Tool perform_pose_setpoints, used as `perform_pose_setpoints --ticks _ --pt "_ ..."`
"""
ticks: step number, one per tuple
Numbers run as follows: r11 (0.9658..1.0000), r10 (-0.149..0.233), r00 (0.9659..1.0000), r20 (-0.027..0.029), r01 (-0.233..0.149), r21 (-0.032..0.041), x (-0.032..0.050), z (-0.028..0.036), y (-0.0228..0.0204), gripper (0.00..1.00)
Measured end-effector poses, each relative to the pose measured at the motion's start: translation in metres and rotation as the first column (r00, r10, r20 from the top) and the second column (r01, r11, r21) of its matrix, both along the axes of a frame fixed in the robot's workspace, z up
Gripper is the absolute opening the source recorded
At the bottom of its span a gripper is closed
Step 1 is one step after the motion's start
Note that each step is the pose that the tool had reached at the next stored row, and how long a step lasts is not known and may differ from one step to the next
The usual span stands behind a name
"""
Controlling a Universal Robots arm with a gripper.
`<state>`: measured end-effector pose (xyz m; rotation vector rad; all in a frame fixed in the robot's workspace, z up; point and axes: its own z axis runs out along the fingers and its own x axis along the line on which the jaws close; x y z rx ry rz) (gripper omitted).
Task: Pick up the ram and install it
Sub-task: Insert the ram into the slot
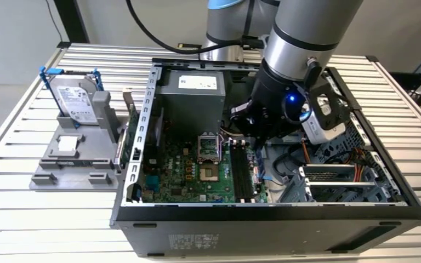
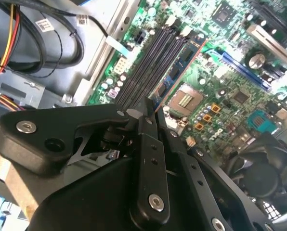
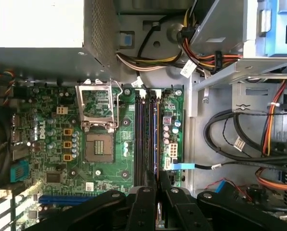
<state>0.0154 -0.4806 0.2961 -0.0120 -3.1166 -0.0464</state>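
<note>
Closed around the ram (image 2: 175,72), the claw (image 3: 157,185) fills the lower middle of both wrist views. Pick-up is done; the stick stands in line with the black memory slots (image 3: 146,137), but whether it is seated I cannot tell.

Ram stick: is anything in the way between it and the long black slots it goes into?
Nothing visible. The gripper grips the ram edge-on, right along the slots. The slots look bare, and the cables lie off to one side of them.
</note>
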Motion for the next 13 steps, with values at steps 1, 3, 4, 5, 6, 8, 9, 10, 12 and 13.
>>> perform_pose_setpoints --ticks 1,3,4,5,6,8,9,10,12,13 --pt "1.0 0.0 1.0 -0.0001 0.0 -0.0002 0.0015 -0.0018 0.0005 0.0" --pt "1.0 0.0 1.0 -0.0001 0.0 0.0 0.0044 -0.0054 0.0011 0.0" --pt "1.0 0.0 1.0 -0.0001 0.0 -0.0001 0.0057 -0.0072 0.0013 0.0" --pt "1.0 0.0 1.0 -0.0001 0.0 -0.0002 0.0066 -0.009 0.0016 0.0" --pt "1.0 0.0 1.0 -0.0001 0.0 -0.0003 0.0071 -0.0109 0.0019 0.0" --pt "1.0 0.0 1.0 0.0 0.0 0.0 0.0077 -0.0146 0.0029 0.0" --pt "1.0 0.0 1.0 0.0 0.0 -0.0001 0.0078 -0.0164 0.0035 0.0" --pt "1.0 0.0 1.0 0.0 0.0 -0.0001 0.0079 -0.0181 0.0039 0.0" --pt "1.0 0.0 1.0 -0.0001 0.0 -0.0003 0.0079 -0.0219 0.0042 0.0" --pt "1.0 0.0 1.0 0.0 0.0 -0.0002 0.0078 -0.0237 0.0043 0.0"
